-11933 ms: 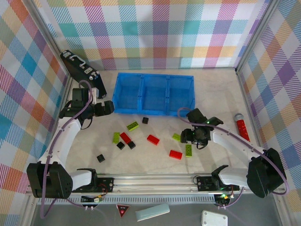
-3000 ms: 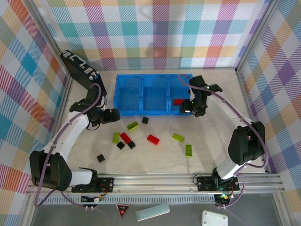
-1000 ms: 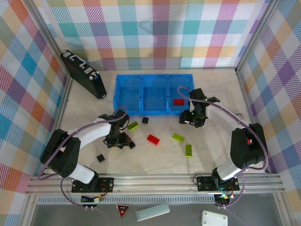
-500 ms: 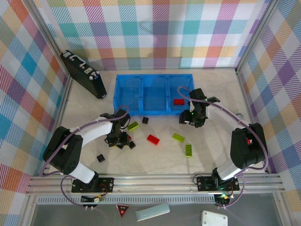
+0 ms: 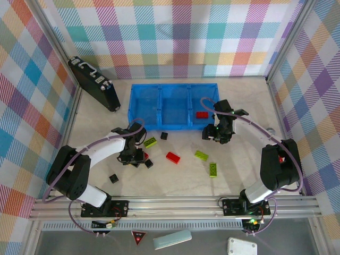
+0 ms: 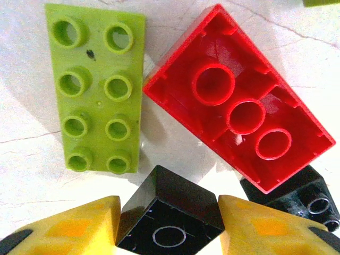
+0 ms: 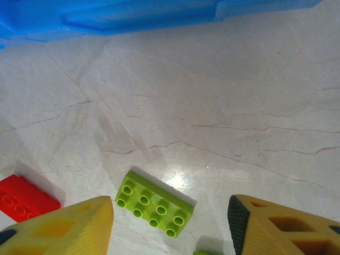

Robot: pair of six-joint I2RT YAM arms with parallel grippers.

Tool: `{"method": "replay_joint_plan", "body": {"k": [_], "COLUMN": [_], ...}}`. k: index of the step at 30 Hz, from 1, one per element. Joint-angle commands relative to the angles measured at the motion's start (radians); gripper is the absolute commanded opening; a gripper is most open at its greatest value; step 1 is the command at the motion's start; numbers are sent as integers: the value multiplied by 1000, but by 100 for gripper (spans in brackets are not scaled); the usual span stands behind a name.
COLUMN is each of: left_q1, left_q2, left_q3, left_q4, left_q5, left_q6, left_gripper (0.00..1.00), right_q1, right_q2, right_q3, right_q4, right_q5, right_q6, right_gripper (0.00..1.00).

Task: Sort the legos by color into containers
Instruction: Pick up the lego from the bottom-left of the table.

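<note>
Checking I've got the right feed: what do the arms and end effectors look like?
The left arm and right arm have white links, black joints and a lilac cable looping alongside. The left end effector and right end effector have yellow wedge-shaped fingers with black trim.

Glossy plastic red brick and green brick; smooth, veined marble-look tabletop

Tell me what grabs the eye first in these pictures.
A bright blue three-compartment plastic tray sits at the far middle of the table, one red rectangular brick in its right compartment. The left gripper pinches a small black cube brick beside an upturned red brick and a lime-green studded brick. The right gripper hangs open near another lime-green brick.
</note>
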State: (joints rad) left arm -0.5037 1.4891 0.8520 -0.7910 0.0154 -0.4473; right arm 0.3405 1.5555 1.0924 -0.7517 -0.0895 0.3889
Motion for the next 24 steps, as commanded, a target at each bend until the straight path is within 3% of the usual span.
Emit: {"method": "replay_joint_plan", "body": {"k": [1, 14, 24], "left_q1": [-13, -13, 1], "left_q2": [-42, -127, -24], "left_q3": [40, 213, 415], "left_q4": [-59, -169, -171], "left_q5": [-30, -86, -98], "left_q6": [14, 29, 91], "left_gripper": [48, 48, 47], "right_q1": [6, 16, 20], "right_q2": [-26, -40, -112], "right_q3": [16, 28, 13], "right_q4": [-6, -31, -84], "right_q5": [-21, -12, 31], "right_q6": [20, 27, 49], "right_gripper": [60, 60, 60]}}
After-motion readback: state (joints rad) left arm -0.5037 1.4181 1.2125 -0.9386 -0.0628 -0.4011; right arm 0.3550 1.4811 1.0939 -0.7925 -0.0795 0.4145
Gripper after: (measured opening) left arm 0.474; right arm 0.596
